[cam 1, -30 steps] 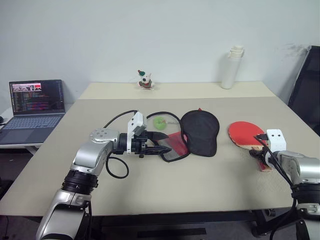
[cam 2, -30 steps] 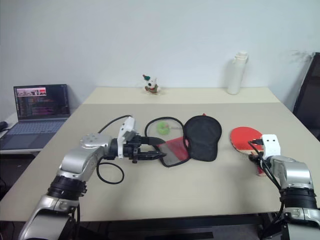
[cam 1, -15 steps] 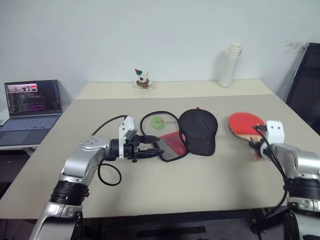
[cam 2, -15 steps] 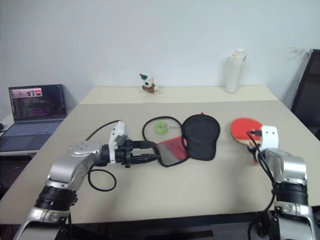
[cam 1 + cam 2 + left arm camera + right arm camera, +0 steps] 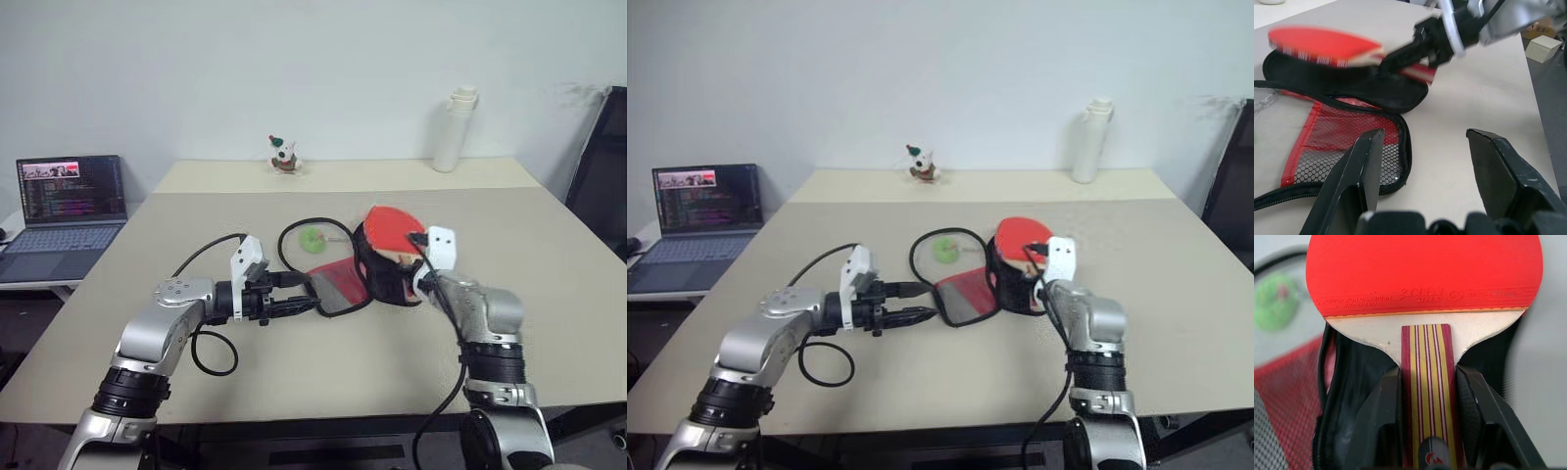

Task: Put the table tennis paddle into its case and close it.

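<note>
The table tennis paddle (image 5: 393, 223) has a red face and a striped wooden handle (image 5: 1427, 377). My right gripper (image 5: 1428, 399) is shut on that handle and holds the paddle just above the black half of the case (image 5: 384, 275). The case lies unzipped at mid-table, its red mesh flap (image 5: 336, 283) spread toward my left gripper (image 5: 312, 305). That gripper is open and level, and the flap's zip edge (image 5: 1400, 147) lies below and just ahead of its fingertips (image 5: 1367, 169). In the left wrist view, the paddle (image 5: 1322, 41) hovers over the black case half (image 5: 1376, 90).
A green round item (image 5: 313, 238) lies inside the case's mesh flap. At the table's far edge stand a white bottle (image 5: 454, 129) and a small toy figure (image 5: 284, 155). A laptop (image 5: 67, 206) sits left; a black chair (image 5: 602, 166) stands right.
My right gripper has carried the paddle leftward from the table's right side to over the black case half. The left gripper has stayed by the mesh flap, still open.
</note>
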You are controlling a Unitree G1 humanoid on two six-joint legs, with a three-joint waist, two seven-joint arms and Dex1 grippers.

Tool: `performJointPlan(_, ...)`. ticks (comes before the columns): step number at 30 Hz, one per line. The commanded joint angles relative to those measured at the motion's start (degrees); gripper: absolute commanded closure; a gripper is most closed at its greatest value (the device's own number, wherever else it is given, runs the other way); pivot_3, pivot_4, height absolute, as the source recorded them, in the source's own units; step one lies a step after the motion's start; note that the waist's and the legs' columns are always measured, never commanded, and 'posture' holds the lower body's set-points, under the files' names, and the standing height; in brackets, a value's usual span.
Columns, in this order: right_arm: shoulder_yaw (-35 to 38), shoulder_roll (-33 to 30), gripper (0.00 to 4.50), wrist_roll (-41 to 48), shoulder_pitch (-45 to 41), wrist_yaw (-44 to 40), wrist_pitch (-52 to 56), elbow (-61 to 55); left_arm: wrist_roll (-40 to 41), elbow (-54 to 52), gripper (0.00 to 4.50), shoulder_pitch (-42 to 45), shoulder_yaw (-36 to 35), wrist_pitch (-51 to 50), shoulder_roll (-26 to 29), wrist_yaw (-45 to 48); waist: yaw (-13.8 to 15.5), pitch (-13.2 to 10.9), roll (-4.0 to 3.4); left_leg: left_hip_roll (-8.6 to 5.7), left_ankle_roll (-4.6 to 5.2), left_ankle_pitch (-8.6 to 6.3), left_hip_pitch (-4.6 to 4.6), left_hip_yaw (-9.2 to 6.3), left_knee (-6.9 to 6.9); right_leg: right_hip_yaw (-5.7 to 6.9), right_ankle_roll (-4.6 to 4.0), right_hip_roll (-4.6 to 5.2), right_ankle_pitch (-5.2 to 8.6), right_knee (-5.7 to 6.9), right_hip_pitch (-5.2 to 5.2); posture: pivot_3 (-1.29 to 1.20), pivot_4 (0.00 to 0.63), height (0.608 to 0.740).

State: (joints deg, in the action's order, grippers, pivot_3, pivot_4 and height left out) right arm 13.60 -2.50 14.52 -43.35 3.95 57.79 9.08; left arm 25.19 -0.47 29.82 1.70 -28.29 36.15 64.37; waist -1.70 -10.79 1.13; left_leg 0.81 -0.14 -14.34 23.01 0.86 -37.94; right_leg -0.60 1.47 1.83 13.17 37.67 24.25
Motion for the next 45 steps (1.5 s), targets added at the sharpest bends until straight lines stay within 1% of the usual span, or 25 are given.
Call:
performJointPlan(1, -0.42, 0.03, 3.4, -1.11, -3.43, 0.28, -6.98, 3.23, 1.15, -2.64, 1.58, -0.16, -1.59, 0.32, 0.61, -0.26, -0.1, 0.0, 0.0, 0.0, 0.0, 0.0, 0.0, 0.02, 0.0, -0.01, 0.0, 0.0, 0.0, 0.0, 0.01, 0.0, 0.15, 0.74)
performJointPlan(6, -1.95, -0.37, 3.4, -3.08, -5.49, -0.36, -13.25, 12.29, 1.31, -3.15, 1.58, -0.62, -1.62, 0.26, 0.73, -0.65, -0.27, 0.0, 0.0, 0.03, 0.0, 0.0, -0.03, 0.02, 0.02, -0.02, -0.01, -0.04, 0.0, 0.02, 0.02, 0.0, 0.15, 0.74)
performJointPlan(10, -2.68, -0.86, 3.4, -3.92, -7.15, -1.04, -16.19, 17.2, 1.34, -3.43, 1.58, -0.91, -1.64, 0.22, 0.88, -0.83, -0.29, 0.0, 0.0, 0.04, 0.0, 0.0, -0.06, 0.05, 0.02, -0.05, -0.01, -0.05, 0.0, 0.05, 0.01, 0.0, 0.15, 0.74)
performJointPlan(19, -2.87, -0.84, 3.4, -4.55, -7.57, -0.82, -18.11, 20.99, 1.48, -3.56, 1.58, -1.26, -1.73, 0.41, 1.24, -1.09, -0.31, 0.01, 0.01, 0.05, 0.0, 0.0, -0.09, 0.05, 0.02, -0.06, -0.01, -0.06, 0.0, 0.06, 0.0, 0.0, 0.15, 0.74)
performJointPlan(20, -2.64, -0.67, 3.4, -4.32, -7.43, -0.59, -17.89, 20.73, 1.51, -3.6, 1.58, -1.32, -1.74, 0.42, 1.29, -1.09, -0.31, 0.01, 0.01, 0.05, 0.0, 0.0, -0.09, 0.05, 0.01, -0.07, -0.01, -0.06, 0.0, 0.06, 0.0, 0.0, 0.15, 0.74)
performJointPlan(21, -2.74, -0.62, 3.05, -4.39, -7.18, -0.39, -17.66, 20.25, 1.5, -3.5, 1.58, -1.27, -1.71, 0.46, 1.34, -1.06, -0.31, 0.01, 0.01, 0.05, 0.0, 0.0, -0.09, 0.05, 0.01, -0.07, -0.01, -0.05, 0.0, 0.07, 0.0, 0.0, 0.15, 0.74)
performJointPlan(25, -2.52, -0.08, 3.05, -4.01, -6.3, 0.64, -16.5, 17.89, 1.41, -3.28, 1.58, -1.16, -1.68, 0.61, 1.45, -1.01, -0.3, 0.01, 0.01, 0.05, 0.0, 0.0, -0.09, 0.05, 0.01, -0.06, -0.01, -0.05, 0.0, 0.07, -0.01, 0.0, 0.15, 0.74)
performJointPlan(30, -2.84, 0.67, 3.05, -3.51, -4.2, 1.14, -13.34, 12.09, 1.44, -3.52, 1.58, -1.52, -1.71, 0.62, 1.5, -1.08, -0.27, 0.01, 0.01, 0.06, 0.0, 0.0, -0.06, 0.05, 0.04, -0.07, -0.01, -0.05, 0.0, 0.03, 0.0, 0.0, 0.15, 0.74)
performJointPlan(33, -4.23, 1.57, 3.05, -3.1, -1.47, 0.6, -9.54, 5.38, 1.4, -3.4, 1.58, -1.75, -1.65, 0.68, 1.29, -1.27, -0.23, 0.0, 0.01, 0.06, 0.0, 0.0, -0.06, 0.04, 0.05, -0.06, -0.01, -0.05, 0.0, 0.02, 0.01, 0.0, 0.15, 0.74)
performJointPlan(35, -5.2, 1.67, 3.05, -3.46, 0.09, 0.12, -8.09, 3.17, 1.37, -3.34, 1.58, -1.84, -1.5, 0.74, 1.08, -1.38, -0.21, 0.0, 0.01, 0.07, 0.0, 0.0, -0.05, 0.03, 0.06, -0.05, -0.01, -0.05, 0.0, 0.02, 0.02, 0.0, 0.15, 0.74)
performJointPlan(36, -5.51, 1.59, 2.7, -3.67, 0.48, -0.1, -7.73, 2.88, 1.35, -3.29, 1.58, -1.81, -1.43, 0.76, 0.99, -1.41, -0.21, 0.0, 0.01, 0.07, 0.0, 0.0, -0.05, 0.02, 0.06, -0.05, -0.01, -0.05, 0.0, 0.02, 0.02, 0.0, 0.15, 0.74)
performJointPlan(37, -5.76, 1.48, 2.61, -3.96, 0.75, -0.32, -7.93, 2.87, 1.31, -3.16, 1.58, -1.73, -1.32, 0.83, 0.88, -1.4, -0.21, 0.0, 0.01, 0.06, 0.0, 0.0, -0.06, 0.04, 0.06, -0.06, 0.0, -0.05, 0.01, 0.02, 0.02, 0.0, 0.15, 0.74)
performJointPlan(41, -5.65, 1.21, 2.61, -4.3, 0.51, -0.67, -9.33, 3.52, 1.18, -2.81, 1.58, -1.46, -1.1, 1.02, 0.6, -1.39, -0.23, 0.0, 0.01, 0.07, 0.0, 0.0, -0.07, 0.03, 0.04, -0.04, 0.04, -0.06, 0.03, 0.04, 0.01, 0.0, 0.15, 0.74)
performJointPlan(43, -4.91, 1.11, 2.29, -4.33, -0.15, -0.2, -10.56, 4.72, 1.1, -2.55, 1.58, -1.35, -1.05, 1.18, 0.54, -1.31, -0.23, 0.0, 0.01, 0.07, 0.0, 0.0, -0.07, 0.04, 0.04, -0.04, 0.05, -0.06, 0.04, 0.04, 0.01, 0.0, 0.15, 0.74)
performJointPlan(44, -4.78, 0.96, 2.06, -4.36, -0.39, -0.19, -10.97, 5.17, 1.09, -2.57, 1.58, -1.34, -1.03, 1.19, 0.51, -1.34, -0.24, 0.0, 0.01, 0.06, 0.0, 0.0, -0.07, 0.03, 0.04, -0.04, 0.04, -0.06, 0.04, 0.04, 0.01, 0.0, 0.15, 0.74)
performJointPlan(45, -4.8, 0.74, 1.7, -4.49, -0.67, -0.19, -11.35, 5.62, 1.11, -2.6, 1.58, -1.35, -1.04, 1.2, 0.49, -1.36, -0.24, 0.0, 0.01, 0.07, 0.0, 0.0, -0.07, 0.04, 0.05, -0.04, 0.04, -0.06, 0.03, 0.03, 0.01, 0.0, 0.15, 0.74)
